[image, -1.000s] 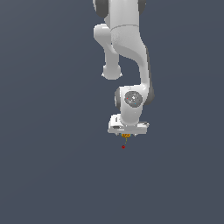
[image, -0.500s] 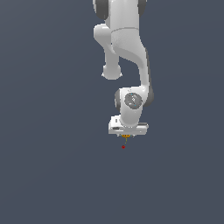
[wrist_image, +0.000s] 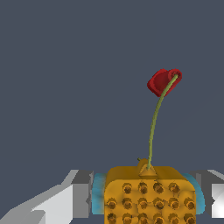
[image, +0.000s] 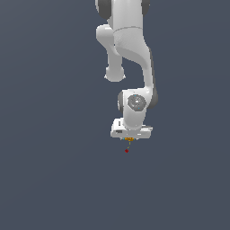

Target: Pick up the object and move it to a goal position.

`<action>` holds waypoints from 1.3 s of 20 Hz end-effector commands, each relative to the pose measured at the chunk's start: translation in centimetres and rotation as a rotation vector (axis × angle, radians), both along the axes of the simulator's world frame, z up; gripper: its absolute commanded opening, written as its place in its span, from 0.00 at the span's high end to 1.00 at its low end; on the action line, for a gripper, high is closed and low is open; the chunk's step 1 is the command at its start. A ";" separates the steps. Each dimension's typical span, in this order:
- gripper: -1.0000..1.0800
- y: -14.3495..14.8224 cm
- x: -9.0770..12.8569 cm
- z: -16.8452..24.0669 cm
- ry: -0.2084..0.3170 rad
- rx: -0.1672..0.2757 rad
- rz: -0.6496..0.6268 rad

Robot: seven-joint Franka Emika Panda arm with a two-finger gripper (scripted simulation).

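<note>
The object is a tiny orange-yellow bumpy block (image: 129, 139) with a thin green stem pointing down. It sits right under the white hand of the arm. In the wrist view the block (wrist_image: 148, 194) fills the space between the two grey fingers (wrist_image: 83, 194), which press on it from both sides through blue pads. My gripper (image: 130, 139) is shut on it and holds it off the ground. A small red piece (image: 126, 150), part of the object, is fixed to the stem's tip. In the wrist view the red piece (wrist_image: 162, 82) shows at the stem's far end.
Plain dark grey-blue ground (image: 54, 179) lies all around. The white arm (image: 130, 54) reaches down from the top of the exterior view.
</note>
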State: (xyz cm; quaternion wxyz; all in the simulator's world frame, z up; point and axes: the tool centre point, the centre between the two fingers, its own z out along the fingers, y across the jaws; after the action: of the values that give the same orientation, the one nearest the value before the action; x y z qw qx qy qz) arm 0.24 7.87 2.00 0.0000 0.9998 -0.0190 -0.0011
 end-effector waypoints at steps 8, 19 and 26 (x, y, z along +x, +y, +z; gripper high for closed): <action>1.00 -1.4 1.1 5.2 -0.002 0.000 -0.001; 1.00 -4.5 3.6 16.7 -0.002 0.001 0.000; 1.00 -6.4 5.4 24.0 -0.002 0.001 0.000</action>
State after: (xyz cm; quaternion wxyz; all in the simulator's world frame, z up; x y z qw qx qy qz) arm 5.30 1.86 24.45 -0.0002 0.9998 -0.0194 0.0001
